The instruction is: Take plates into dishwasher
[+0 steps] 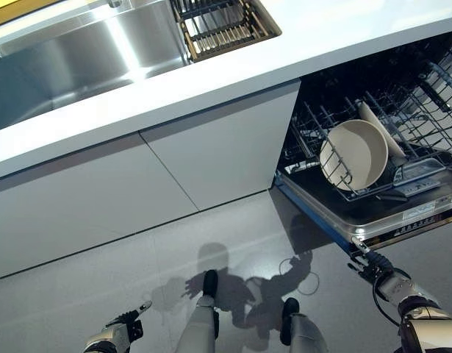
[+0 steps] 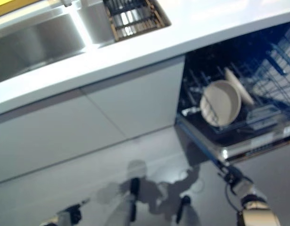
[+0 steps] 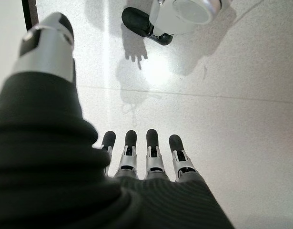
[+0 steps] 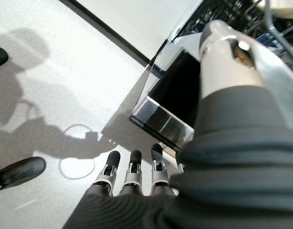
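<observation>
so, looks late in the task: two cream plates [image 1: 353,154] already stand on edge in the lower rack [image 1: 372,140] of the dishwasher [image 1: 402,213], one round face toward the camera, a second leaning just behind it [image 1: 384,131]. the rack is pulled out over the open door [image 1: 336,220], which hangs down just beside the white cabinet front [image 1: 211,154].

left hand [image 3: 146,157] is down low over the floor [image 1: 101,279], fingers straight and spread a little, thumb apart, nothing in it. right hand [image 4: 134,174] is also low, near the corner of the open door, fingers straight and relaxed, empty too (the door edge shows just past its fingertips in the wrist view, but i can't tell if it touches).

sink [image 1: 71,59] looks bare; the dark drainer rack [image 1: 222,26] beside it shows only its bars, no plate visible in it. the white countertop [image 1: 343,29] shows no plates either, as far as the head views reach.

judgement: loading part is probably done, or the remaining plates sit outside the views. what's left, if anything, would be pushing the rack in and lifting the door shut; the right hand is the one placed for that.
</observation>
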Tool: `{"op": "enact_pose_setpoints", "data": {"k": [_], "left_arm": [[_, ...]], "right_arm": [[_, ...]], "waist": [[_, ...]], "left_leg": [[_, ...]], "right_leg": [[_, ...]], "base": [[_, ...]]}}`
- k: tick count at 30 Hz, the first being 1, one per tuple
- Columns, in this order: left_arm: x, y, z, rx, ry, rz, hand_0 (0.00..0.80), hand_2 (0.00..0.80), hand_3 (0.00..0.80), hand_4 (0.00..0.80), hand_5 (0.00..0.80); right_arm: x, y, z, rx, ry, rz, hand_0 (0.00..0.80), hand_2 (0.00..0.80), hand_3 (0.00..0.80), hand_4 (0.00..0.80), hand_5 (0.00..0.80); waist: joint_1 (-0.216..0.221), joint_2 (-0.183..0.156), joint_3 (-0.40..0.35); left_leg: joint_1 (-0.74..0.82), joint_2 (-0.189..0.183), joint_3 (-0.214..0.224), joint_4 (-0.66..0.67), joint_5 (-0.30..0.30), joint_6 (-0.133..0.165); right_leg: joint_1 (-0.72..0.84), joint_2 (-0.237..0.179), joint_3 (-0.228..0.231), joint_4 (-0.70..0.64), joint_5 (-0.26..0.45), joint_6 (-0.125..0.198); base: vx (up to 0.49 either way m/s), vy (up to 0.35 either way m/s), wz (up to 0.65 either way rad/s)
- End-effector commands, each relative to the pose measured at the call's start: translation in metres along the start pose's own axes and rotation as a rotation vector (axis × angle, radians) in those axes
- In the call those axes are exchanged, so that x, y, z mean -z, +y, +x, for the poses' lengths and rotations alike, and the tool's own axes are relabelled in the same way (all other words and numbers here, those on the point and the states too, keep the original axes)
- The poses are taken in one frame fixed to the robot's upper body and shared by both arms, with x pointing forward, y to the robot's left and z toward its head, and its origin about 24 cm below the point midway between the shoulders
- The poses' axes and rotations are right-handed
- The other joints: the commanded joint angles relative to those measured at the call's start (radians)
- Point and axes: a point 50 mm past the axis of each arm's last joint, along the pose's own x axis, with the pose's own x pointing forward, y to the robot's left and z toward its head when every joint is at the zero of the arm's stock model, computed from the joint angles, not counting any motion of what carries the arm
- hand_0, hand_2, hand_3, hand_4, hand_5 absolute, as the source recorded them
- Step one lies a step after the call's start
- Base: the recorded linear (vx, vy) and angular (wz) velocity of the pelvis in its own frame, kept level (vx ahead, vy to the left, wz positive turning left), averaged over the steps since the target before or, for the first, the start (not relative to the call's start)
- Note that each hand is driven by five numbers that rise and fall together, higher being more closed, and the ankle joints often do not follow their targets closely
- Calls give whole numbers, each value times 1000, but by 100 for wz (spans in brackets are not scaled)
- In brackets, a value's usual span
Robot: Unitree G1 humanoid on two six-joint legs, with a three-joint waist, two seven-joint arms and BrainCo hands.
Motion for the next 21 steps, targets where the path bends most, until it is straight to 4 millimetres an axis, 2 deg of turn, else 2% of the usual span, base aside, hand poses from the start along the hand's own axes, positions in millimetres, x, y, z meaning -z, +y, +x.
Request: {"op": "enact_pose_setpoints", "data": {"k": [1,7,14,16,21], "left_arm": [[-1,12,0,-43,16,-34,0,0,0,0,0],[1,13,0,-41,28,-27,0,0,0,0,0],[11,18,0,-41,41,-20,0,0,0,0,0],[13,19,0,-41,44,-15,0,0,0,0,0],[16,21,0,-41,45,10,0,0,0,0,0]], "right_arm": [[-59,17,-7,-85,-227,-14,0,0,0,0,0],[-92,42,-15,-182,-358,-56,0,0,0,0,0],[-134,80,-36,-325,-573,-97,0,0,0,0,0],[-138,84,-39,-341,-597,-106,0,0,0,0,0],[-165,99,-55,-397,-698,-129,0,0,0,0,0]], "waist": [[6,-20,-1],[3,-19,-11],[-5,-16,-27],[-6,-18,-29],[6,-18,-50]], "left_leg": [[6,-48,54,100,-71,114],[14,-44,59,113,-79,118],[50,-28,69,84,-68,116],[61,-28,70,83,-76,115],[82,-27,66,73,-72,112]], "right_leg": [[-4,2,-15,29,67,-42],[-6,1,-7,56,55,-41],[20,2,0,35,67,-37],[30,-1,1,35,60,-34],[64,-6,-7,10,69,-35]], "base": [[0,0,0],[12,5,0],[17,30,-3],[33,9,-5],[50,6,-4]]}}
